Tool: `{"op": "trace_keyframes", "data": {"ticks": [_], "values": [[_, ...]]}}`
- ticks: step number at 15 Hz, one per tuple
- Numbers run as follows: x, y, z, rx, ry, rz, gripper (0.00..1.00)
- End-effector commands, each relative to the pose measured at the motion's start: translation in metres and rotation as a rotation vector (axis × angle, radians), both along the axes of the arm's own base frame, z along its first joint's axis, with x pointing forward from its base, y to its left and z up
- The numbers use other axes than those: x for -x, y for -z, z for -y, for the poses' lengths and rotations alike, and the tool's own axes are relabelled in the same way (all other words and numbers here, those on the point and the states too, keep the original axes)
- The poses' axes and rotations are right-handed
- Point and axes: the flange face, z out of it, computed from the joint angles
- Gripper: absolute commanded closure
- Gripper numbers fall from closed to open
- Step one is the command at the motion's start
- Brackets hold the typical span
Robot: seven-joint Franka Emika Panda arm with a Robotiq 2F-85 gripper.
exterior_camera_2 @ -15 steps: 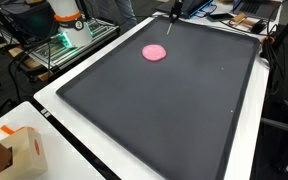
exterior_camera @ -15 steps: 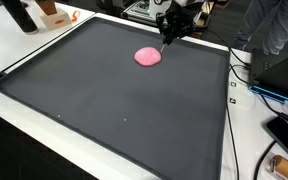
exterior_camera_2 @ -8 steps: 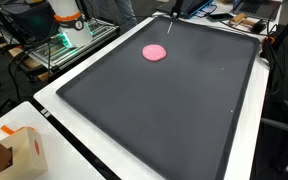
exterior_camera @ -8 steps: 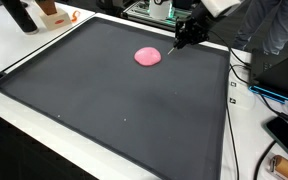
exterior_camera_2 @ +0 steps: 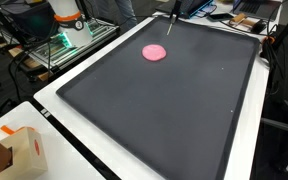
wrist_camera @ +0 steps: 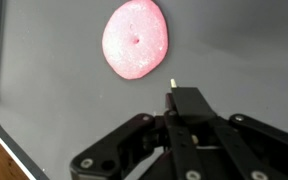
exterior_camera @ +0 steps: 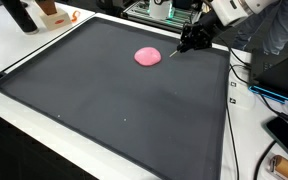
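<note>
Gripping a thin stick [exterior_camera: 175, 50] in the gripper [exterior_camera: 188, 41] — clenched on it, with only a short pale tip [wrist_camera: 171, 83] poking out past the gripper's front in the wrist view. Hanging over the black mat [exterior_camera: 104, 110], inside its border, just beside the pink putty disc [exterior_camera: 148, 56]: at about 3 o'clock of it in an exterior view, at about 5 o'clock of the disc [wrist_camera: 136, 40] from the wrist. Near but apart, with no contact between tip and disc; impossible to tell whether touching the mat. Judged as an approach step, with the tip standing beside the disc rather than over it. Calling next, most likely, for a small shift toward 11 o'clock in the wrist view to bring the tip above the dimple [wrist_camera: 136, 41] at the disc's middle, then a gentle straight descent — soft putty and a thin stick, so little force and no sideways drag. Slanting, as to the stick's long axis, from 1 o'clock at the gripper down to 7 o'clock at the tip in an exterior view, so pointing down at the mat near the disc's rim; seen nearly end-on from the wrist, pointing to 12 o'clock.
</note>
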Motion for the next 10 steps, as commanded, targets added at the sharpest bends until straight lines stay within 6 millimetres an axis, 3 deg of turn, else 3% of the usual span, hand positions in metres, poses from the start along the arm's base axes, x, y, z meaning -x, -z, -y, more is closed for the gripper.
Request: {"op": "trace_keyframes", "data": {"ticks": [1, 10], "values": [[0.002, 0.010, -0.005, 0.061, 0.040, 0.029, 0.97], [0.005, 0.033, -0.005, 0.095, 0.117, 0.042, 0.97]]}}
